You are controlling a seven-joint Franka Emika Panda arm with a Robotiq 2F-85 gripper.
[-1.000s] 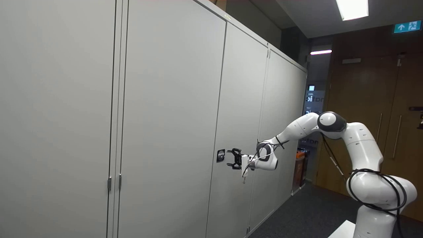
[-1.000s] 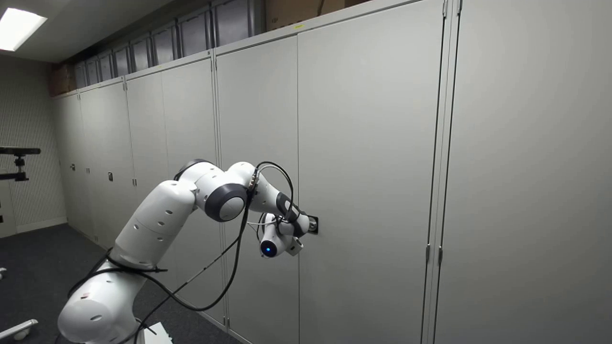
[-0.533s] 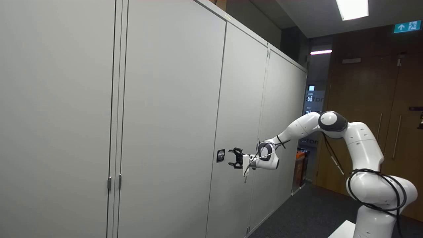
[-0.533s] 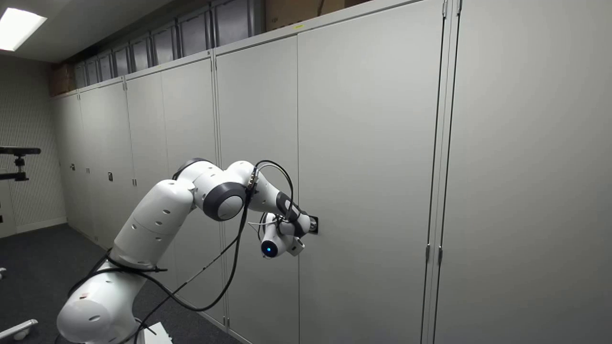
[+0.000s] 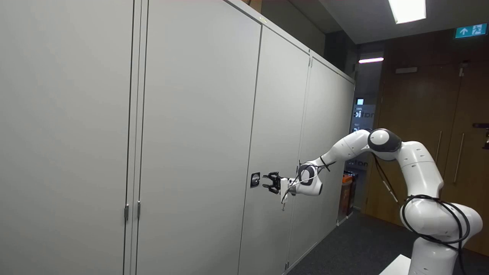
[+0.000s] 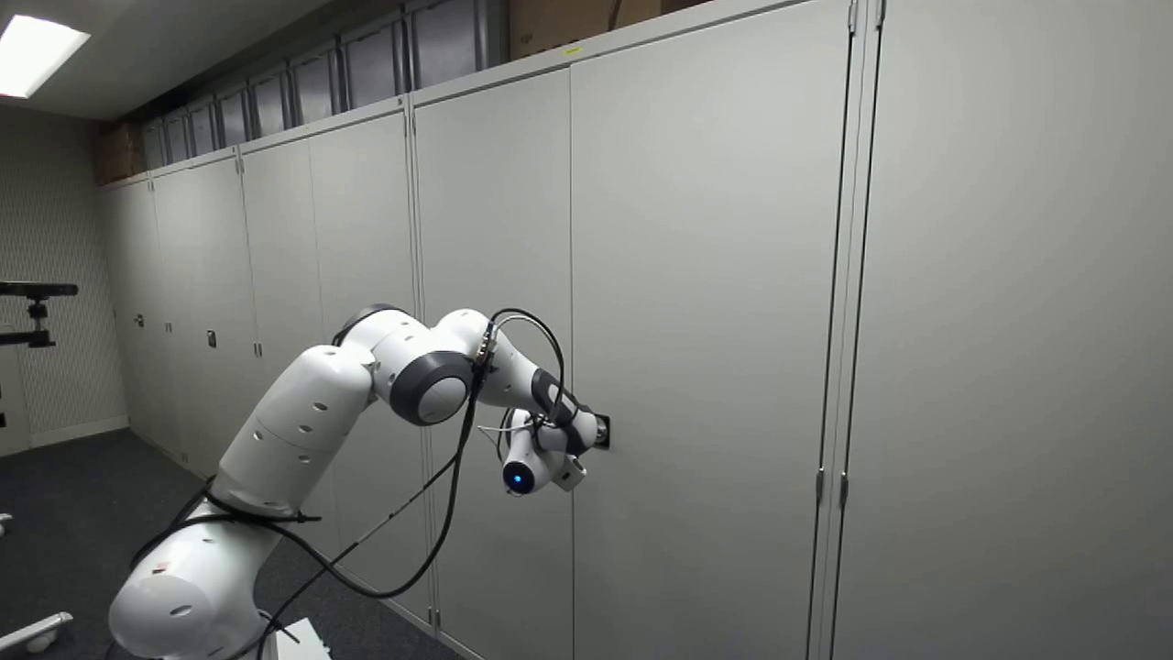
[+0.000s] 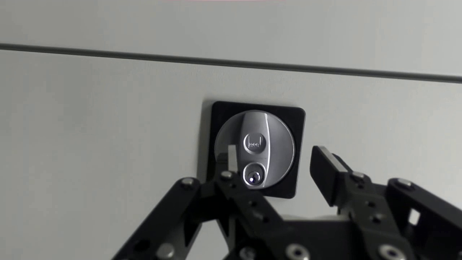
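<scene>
Wrist view: parted hand (image 7: 276, 159) faces closed cupboard (image 7: 108, 126) (silver lock (image 7: 255, 144)).

This looks like a room in an office-type workplace; whether it is an office or a lab cannot be told. Tall grey cabinets (image 6: 715, 275) stand in a long row in both exterior views, and the wrist view shows a keyed lock (image 7: 255, 144) on a cabinet door (image 7: 108, 137). Grey storage boxes (image 6: 373, 71) and brown boxes (image 6: 577, 25) sit on top. In an exterior view a green emergency-exit sign (image 5: 470, 31) shows above wooden double doors (image 5: 416, 110) with long bar handles (image 5: 459, 158), near bins (image 5: 345, 196) and a glass panel (image 5: 368, 88) bearing lettering (image 5: 358, 114). The floor (image 5: 344, 246) is dark and carpet-like, and a rectangular light panel (image 5: 408, 10) glows overhead.
</scene>
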